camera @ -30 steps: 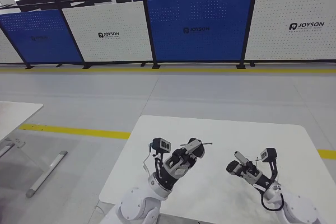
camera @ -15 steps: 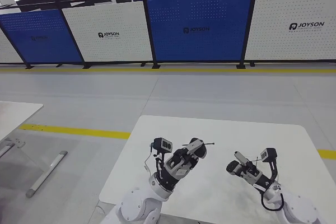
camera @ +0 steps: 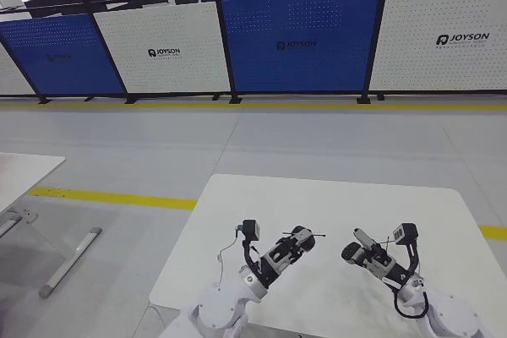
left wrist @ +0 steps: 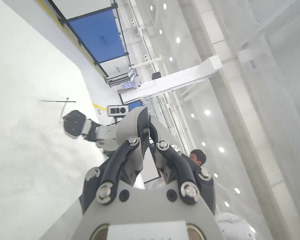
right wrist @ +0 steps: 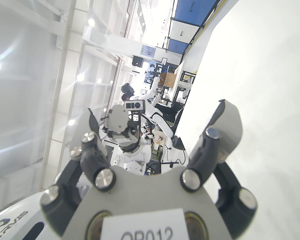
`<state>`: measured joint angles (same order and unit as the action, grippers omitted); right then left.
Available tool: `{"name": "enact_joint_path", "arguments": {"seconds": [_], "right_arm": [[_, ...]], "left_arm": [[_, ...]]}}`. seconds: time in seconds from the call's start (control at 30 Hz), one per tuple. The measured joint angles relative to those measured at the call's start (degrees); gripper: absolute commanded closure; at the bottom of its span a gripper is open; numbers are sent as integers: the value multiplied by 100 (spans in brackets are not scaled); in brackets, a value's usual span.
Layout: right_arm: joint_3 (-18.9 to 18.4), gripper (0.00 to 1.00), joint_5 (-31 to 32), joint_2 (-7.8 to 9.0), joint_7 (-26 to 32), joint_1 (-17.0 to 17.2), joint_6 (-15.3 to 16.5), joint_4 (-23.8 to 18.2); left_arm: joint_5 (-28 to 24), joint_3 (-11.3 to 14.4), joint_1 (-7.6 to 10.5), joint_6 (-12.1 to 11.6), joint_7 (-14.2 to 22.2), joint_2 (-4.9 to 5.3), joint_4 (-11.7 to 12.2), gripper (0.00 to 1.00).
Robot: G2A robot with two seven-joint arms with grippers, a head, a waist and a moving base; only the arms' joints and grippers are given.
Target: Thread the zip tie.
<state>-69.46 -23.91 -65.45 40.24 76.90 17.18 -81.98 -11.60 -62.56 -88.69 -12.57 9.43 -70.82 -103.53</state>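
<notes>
A thin black zip tie sticks out sideways across the tip of my left gripper, held above the white table. In the left wrist view the left gripper has its fingers pressed together. My right gripper hovers a short way to the right, facing the left one. In the right wrist view the right gripper is open and holds nothing. The left gripper shows beyond it. A thin black strip shows against the table near the right gripper; I cannot tell if it touches anything.
Both arms work near the table's front edge; its far half is bare. Grey floor with a yellow line lies beyond. A second white table stands at the left, and blue and white panels line the back.
My left arm has dropped lower and swung its gripper toward the right gripper, carrying the zip tie down and slightly right. The right arm has not moved.
</notes>
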Motion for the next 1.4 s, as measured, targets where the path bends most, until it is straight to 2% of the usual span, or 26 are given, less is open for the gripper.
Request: {"name": "enact_joint_path", "arguments": {"seconds": [0.07,0.17,0.37,0.6,0.7,0.83,1.03,1.13,1.27,1.4], "right_arm": [[0,0,0,0,0,0,0,0],[0,0,0,0,0,0,0,0],[0,0,0,0,0,0,0,0],[0,0,0,0,0,0,0,0],[0,0,0,0,0,0,0,0],[0,0,0,0,0,0,0,0],[0,0,0,0,0,0,0,0],[0,0,0,0,0,0,0,0],[0,0,0,0,0,0,0,0],[0,0,0,0,0,0,0,0]], "left_arm": [[134,27,46,-25,-66,-5,190,100],[252,74,76,-12,-91,-11,348,100],[236,78,35,-21,-180,-14,274,100],[195,121,81,-83,-237,-30,222,100],[118,174,116,-348,-346,-55,-18,100],[-44,154,63,-691,-456,-69,-645,100],[-312,37,-46,-691,-501,-91,-1667,100],[-397,-9,-110,-691,-467,-109,-1997,100],[-410,-56,-196,-691,-375,-129,-2130,100],[-210,-72,-256,-691,-274,-136,-1888,100]]}}
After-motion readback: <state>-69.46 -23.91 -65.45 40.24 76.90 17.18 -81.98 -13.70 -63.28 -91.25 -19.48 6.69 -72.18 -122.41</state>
